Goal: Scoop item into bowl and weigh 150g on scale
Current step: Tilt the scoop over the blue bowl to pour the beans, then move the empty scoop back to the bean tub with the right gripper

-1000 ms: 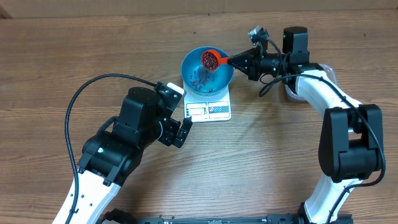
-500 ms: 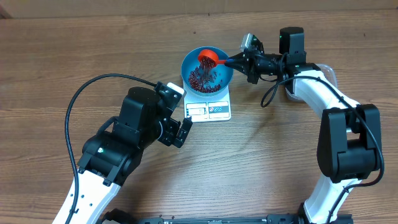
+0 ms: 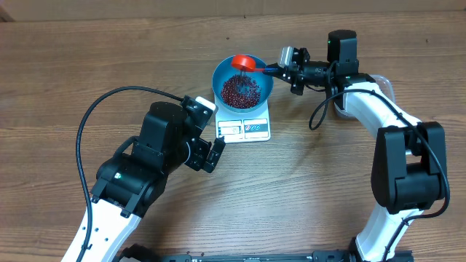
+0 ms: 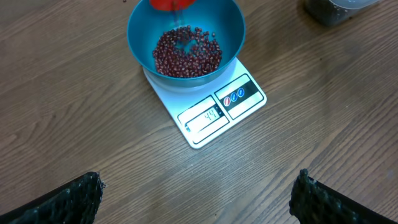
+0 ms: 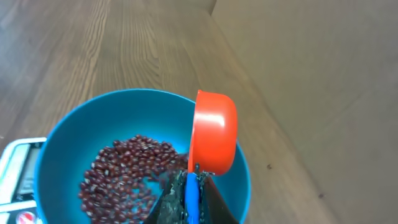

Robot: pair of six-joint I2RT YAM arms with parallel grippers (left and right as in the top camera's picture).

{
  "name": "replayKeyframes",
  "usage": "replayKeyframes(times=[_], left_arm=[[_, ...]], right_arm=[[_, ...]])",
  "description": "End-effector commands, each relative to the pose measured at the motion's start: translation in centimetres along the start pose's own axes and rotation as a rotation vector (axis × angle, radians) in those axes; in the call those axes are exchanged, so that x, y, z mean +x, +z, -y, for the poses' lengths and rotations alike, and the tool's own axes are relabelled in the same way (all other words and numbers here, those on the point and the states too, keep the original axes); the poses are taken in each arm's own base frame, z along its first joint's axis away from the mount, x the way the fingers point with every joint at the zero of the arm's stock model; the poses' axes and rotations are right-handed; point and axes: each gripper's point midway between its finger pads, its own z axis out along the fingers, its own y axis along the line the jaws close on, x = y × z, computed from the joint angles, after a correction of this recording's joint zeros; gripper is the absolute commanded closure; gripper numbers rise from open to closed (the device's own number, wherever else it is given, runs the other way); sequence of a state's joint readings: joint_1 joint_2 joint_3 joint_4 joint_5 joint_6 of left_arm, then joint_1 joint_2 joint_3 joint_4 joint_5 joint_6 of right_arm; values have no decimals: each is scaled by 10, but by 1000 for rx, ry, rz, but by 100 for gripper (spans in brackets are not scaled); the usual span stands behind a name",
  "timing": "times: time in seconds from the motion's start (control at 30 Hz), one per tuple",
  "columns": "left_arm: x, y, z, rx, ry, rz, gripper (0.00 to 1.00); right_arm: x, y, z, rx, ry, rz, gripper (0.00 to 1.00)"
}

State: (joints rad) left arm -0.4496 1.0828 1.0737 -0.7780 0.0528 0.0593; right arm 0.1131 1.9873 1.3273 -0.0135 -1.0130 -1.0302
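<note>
Many beans lie in the bowl beside the right pincer gripping the scoop.

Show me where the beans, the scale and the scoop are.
beans [image 4: 186, 53], left wrist view, middle of the heap.
scale [image 4: 208, 116], left wrist view, its display window.
scoop [image 5: 213, 134], right wrist view, outside of its cup.

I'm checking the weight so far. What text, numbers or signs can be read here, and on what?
"44", last digit unsharp: display of the scale.
Marks on three round buttons beside it: too small to read.
Bowl and scoop: no text.
</note>
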Motion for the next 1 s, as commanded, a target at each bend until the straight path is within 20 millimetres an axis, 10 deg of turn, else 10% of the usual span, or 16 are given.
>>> replayKeyframes(times=[0.0,0.5,0.97], left_arm=[[-5,-5,0,6,14,23,0],[-5,-5,1,7,14,24,1],[-5,-5,1,7,14,24,0]], right_arm=[[-1,2,1,2,-74,9,96],[-5,1,-2,-19,427,20,96],[-112,-45,17,-60,907,181,96]])
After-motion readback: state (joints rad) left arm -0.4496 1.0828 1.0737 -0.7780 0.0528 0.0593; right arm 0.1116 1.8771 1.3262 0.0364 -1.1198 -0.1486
